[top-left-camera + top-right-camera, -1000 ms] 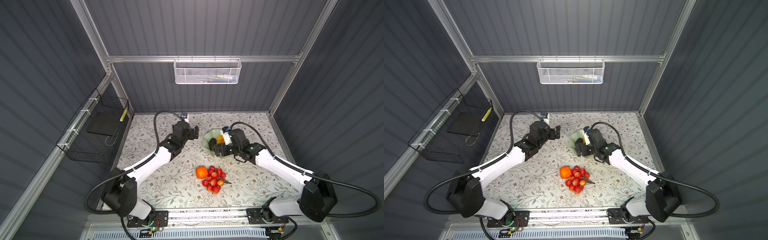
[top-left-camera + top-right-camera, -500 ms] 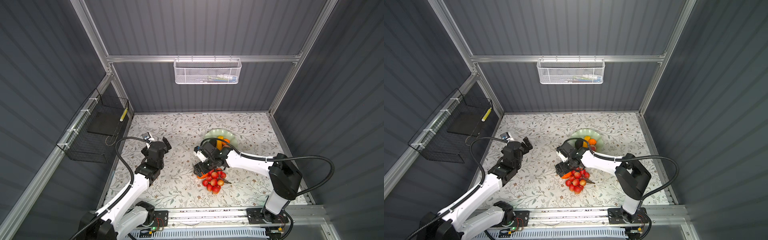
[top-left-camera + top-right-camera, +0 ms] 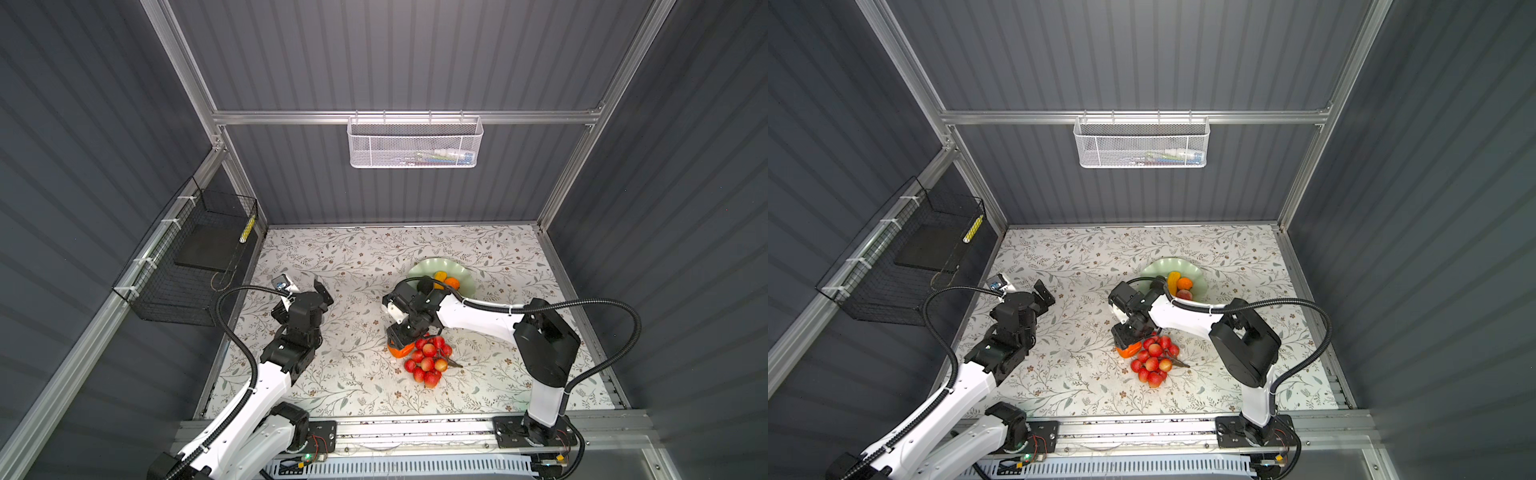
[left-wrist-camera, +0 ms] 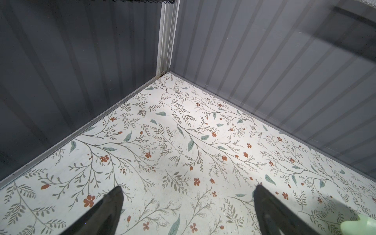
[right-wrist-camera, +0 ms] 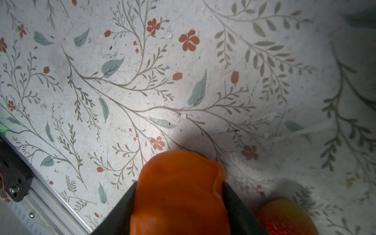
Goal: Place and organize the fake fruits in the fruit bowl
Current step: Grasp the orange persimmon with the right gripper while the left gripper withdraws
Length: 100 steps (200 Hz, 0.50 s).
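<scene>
The orange persimmon (image 5: 179, 193) sits between my right jaws, and the wrist view shows both of them pressed against its sides, so I am pinching it. In both top views it (image 3: 400, 351) (image 3: 1128, 350) lies low at the worktop (image 3: 353, 257), near the middle and towards the front, with most of its top hidden under my wrist. I cannot tell whether it is resting on the surface or just clear of it.

Touching its right side is the bunch of red grapes (image 3: 428, 361) (image 3: 1154, 361), lying on the worktop. One reddish grape (image 5: 284, 217) shows just beside my jaws in the wrist view.

Behind me, towards the back wall, is the pale green fruit bowl (image 3: 419, 268) (image 3: 1152, 266). In it lie the yellow cob (image 3: 439, 274) (image 3: 1173, 277) and the small tangerine (image 3: 452, 283) (image 3: 1184, 283), touching one another. A top view also shows the red strawberry (image 3: 1185, 295) just in front of the tangerine. My right arm and its cable cross the near rim of the bowl, so part of it is hidden.

My left jaws are spread wide with nothing between them. They hover above bare floral worktop on the left side, well apart from the fruit. Their wrist view looks into the back corner, with a sliver of green bowl rim (image 4: 358, 225) at its edge.

A white mesh basket (image 3: 413, 143) hangs on the back wall and a black wire basket (image 3: 187, 266) on the left wall.
</scene>
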Available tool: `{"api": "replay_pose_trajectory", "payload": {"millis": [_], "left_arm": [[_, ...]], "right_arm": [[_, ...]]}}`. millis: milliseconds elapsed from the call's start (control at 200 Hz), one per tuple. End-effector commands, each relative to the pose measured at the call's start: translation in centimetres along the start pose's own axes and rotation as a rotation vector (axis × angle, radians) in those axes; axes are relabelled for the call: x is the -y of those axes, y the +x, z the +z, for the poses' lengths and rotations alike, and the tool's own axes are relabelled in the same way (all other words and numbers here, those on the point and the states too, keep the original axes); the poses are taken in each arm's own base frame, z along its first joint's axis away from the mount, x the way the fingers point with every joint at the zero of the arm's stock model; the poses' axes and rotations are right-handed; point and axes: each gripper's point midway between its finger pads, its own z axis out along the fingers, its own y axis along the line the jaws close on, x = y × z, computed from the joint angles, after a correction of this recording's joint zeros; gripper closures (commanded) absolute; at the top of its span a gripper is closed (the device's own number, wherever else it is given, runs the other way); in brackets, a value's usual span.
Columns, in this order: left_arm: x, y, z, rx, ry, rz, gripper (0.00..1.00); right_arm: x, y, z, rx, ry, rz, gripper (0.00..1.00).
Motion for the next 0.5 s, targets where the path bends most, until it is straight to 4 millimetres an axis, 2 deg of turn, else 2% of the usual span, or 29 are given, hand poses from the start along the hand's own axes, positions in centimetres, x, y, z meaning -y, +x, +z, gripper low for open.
{"api": "replay_pose_trajectory", "payload": {"millis": [0, 80, 160, 220, 325, 430, 495], "left_arm": [[-0.2, 0.8, 0.3, -0.014, -0.013, 0.001, 0.00], [0.3, 0.9, 0.5, -0.027, 0.003, 0.004, 0.00], [1.0, 1.0, 0.5, -0.038, 0.034, 0.016, 0.00], [1.5, 1.1, 0.5, -0.046, 0.060, 0.023, 0.00], [2.8, 1.0, 0.4, -0.053, 0.129, 0.042, 0.00], [4.3, 1.0, 0.3, -0.068, 0.202, 0.068, 0.00], [5.3, 1.2, 0.2, -0.086, 0.252, 0.090, 0.00]], "right_arm": [[-1.1, -3.1, -3.7, 0.120, -0.056, 0.000, 0.54], [-0.7, -5.5, -6.1, 0.226, -0.107, 0.041, 0.56], [1.2, -7.9, -8.6, 0.322, -0.111, 0.084, 0.57], [3.5, -9.3, -10.0, 0.375, -0.076, 0.114, 0.57], [8.6, -11.0, -11.8, 0.436, 0.006, 0.183, 0.57], [13.4, -11.6, -12.3, 0.464, 0.075, 0.241, 0.56], [15.7, -11.7, -12.0, 0.456, 0.107, 0.261, 0.56]]}}
